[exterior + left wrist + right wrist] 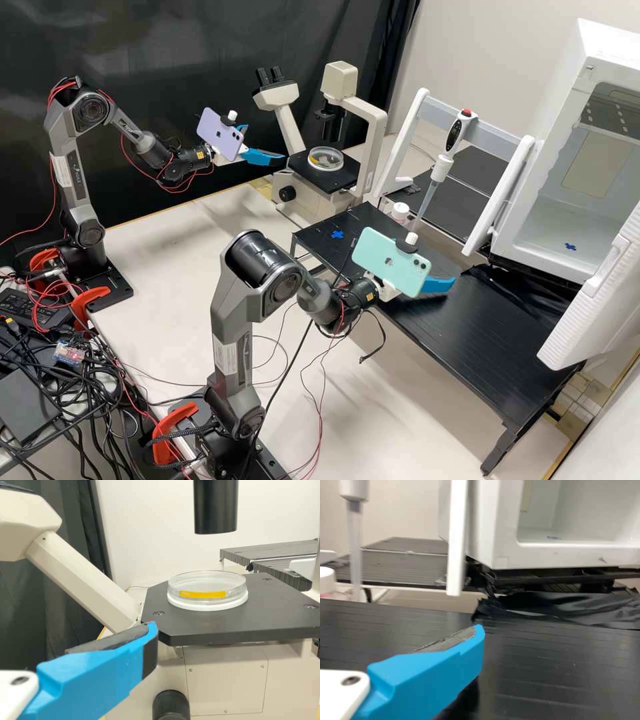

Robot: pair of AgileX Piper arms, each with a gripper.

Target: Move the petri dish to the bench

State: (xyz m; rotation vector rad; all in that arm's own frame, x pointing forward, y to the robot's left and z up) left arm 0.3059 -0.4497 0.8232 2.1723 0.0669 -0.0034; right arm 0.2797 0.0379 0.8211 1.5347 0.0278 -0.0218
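Left gripper [267, 142]: released, blue fingers spread. Sits just beside the microscope [285, 127], on its eyepiece side, pads apart from the dish.

Right gripper [437, 285]: also released, fingers apart. It's over the black bench [467, 333], to the right of the microscope and nearer the high camera, well apart from it.

Petri dish [327, 159]: on the microscope's black stage [341, 183], below the dark vertical tube [215, 507]. Upright and flat, clear walls, white base, yellow strip [202, 594] on the side. So not on the bench; task not done.

Bench: starts just beside the microscope and runs right and toward the high camera. Blue cross mark [337, 235] is on the bench end near the microscope.

White-capped container [400, 212]: right of the microscope, near it.

Pipette [455, 137]: right of the microscope, past the container, upright with its tip down, held on a white-framed stand [407, 140].

White cabinet [603, 57]: well apart from the microscope, far right, front open, second blue mark [570, 247] on its floor.

Pale table [160, 247]: left of the microscope and toward the high camera, under both arms.
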